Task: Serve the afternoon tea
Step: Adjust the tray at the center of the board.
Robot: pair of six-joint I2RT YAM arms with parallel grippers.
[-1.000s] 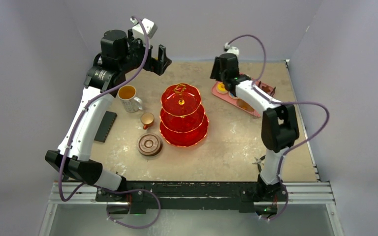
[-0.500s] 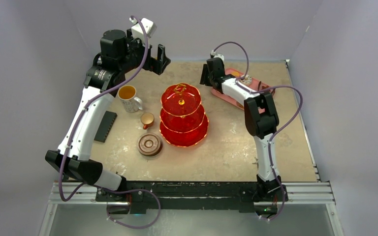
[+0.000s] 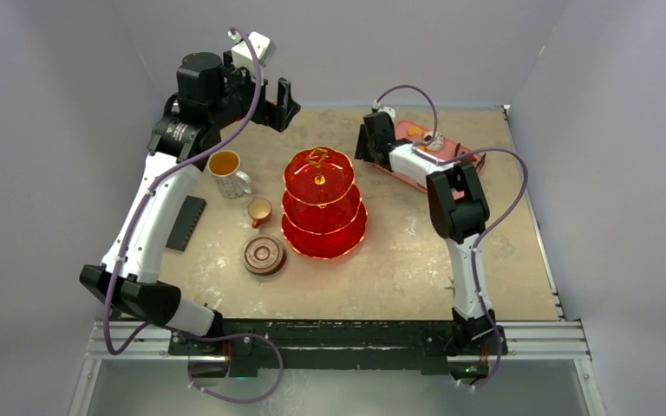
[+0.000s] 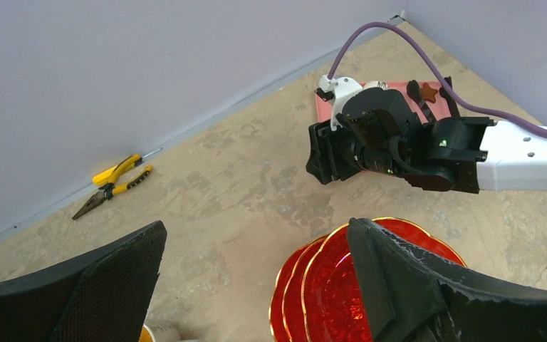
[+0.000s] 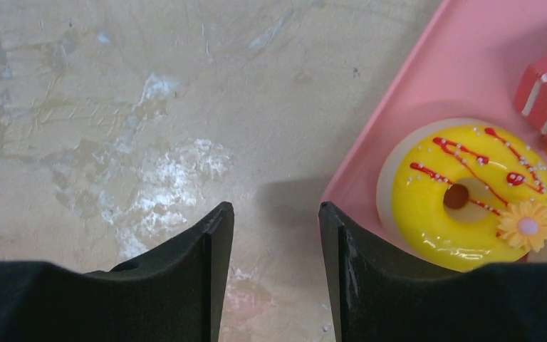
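Currently the right hand (image 5: 274, 212) is partly open with nothing between its fingers, low over the mottled beige surface (image 5: 100, 92), just beside the edge of the pink rectangular tray (image 5: 484, 57) that holds a yellow-iced ring doughnut (image 5: 463, 192). Left hand (image 4: 256, 231) is wide open, gripping nothing, raised at far left. Red translucent three-tier stand with gold handle (image 3: 323, 208) sits mid-surface, with the white mug of amber tea (image 3: 225, 172), small brown cup (image 3: 260, 211) and round brown saucer (image 3: 264, 256) to its left.
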